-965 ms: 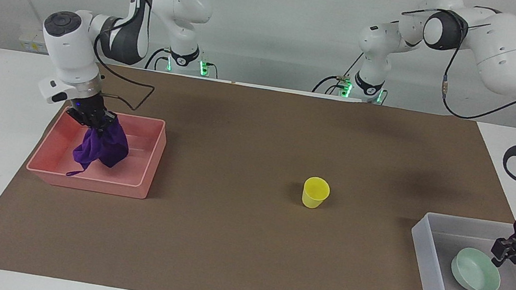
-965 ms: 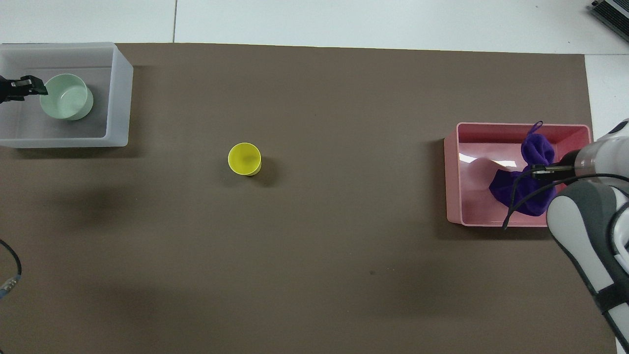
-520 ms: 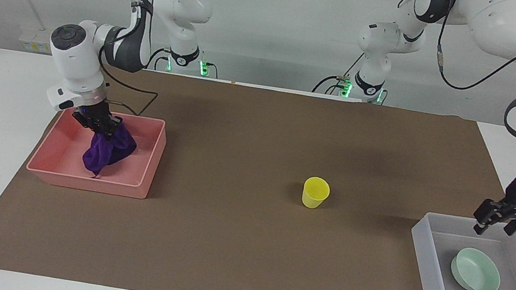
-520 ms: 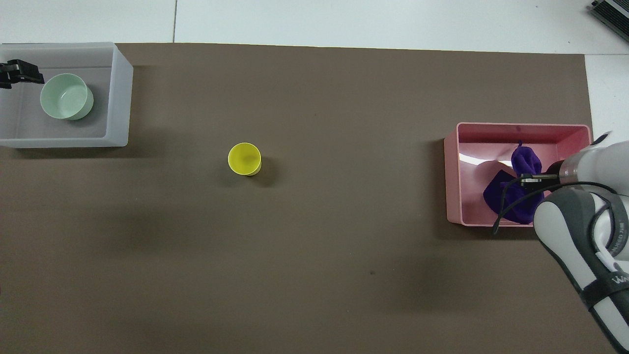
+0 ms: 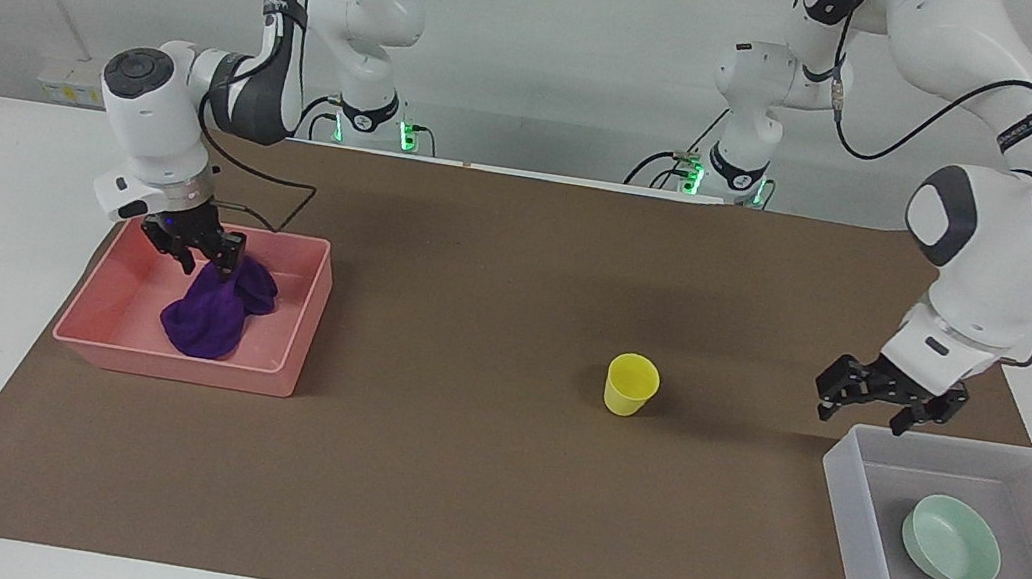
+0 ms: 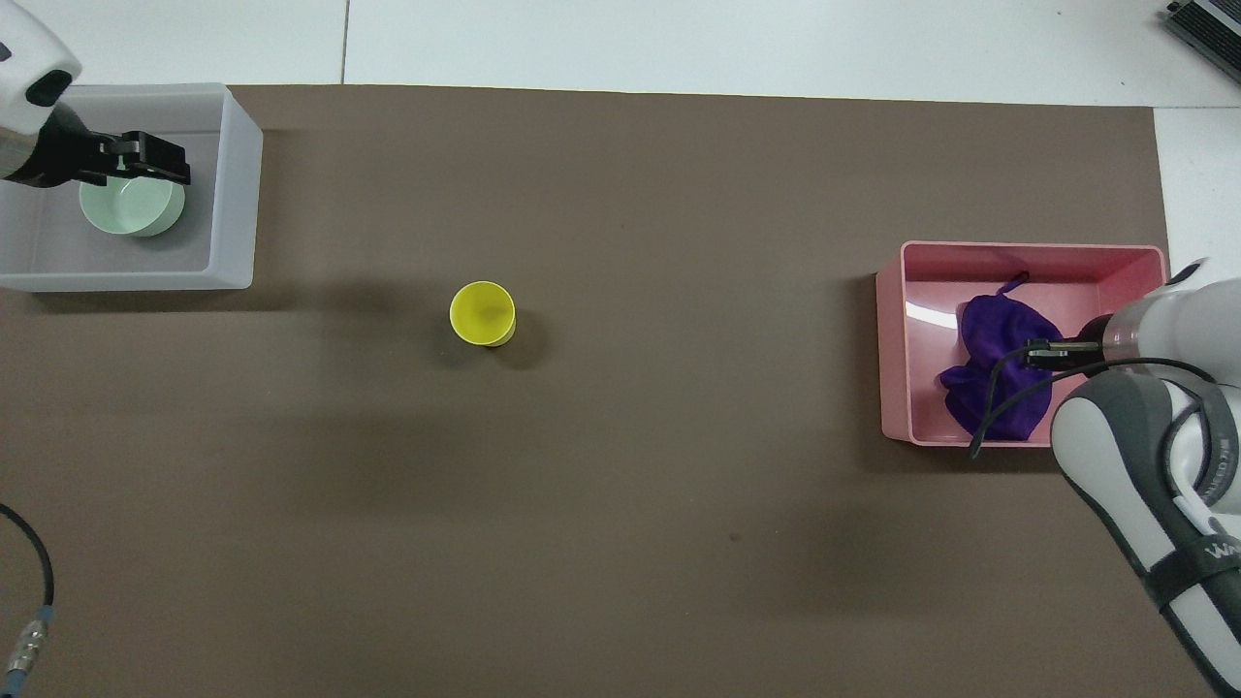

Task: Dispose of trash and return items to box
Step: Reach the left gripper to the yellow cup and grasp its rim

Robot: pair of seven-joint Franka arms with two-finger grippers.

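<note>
Right gripper (image 5: 204, 259) fingers spread, just above the crumpled purple cloth rag (image 5: 212, 316) lying in the pink rectangular tray (image 5: 305, 300). Small yellow plastic cup (image 5: 631, 383) upright mid-table. Left gripper (image 5: 881, 407) fingers apart, empty, over the translucent whitish plastic box (image 5: 850, 518) edge; shallow mint-green bowl (image 5: 952, 539) sits inside.

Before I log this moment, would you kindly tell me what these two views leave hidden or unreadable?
- Overhead view: the left gripper and its wrist cover part of the shallow mint-green bowl in the translucent whitish plastic tray.
- Overhead view: the right arm hides a corner of the pink rectangular tray.
- Either view: whether the right gripper touches the soft purple cloth rag.
</note>
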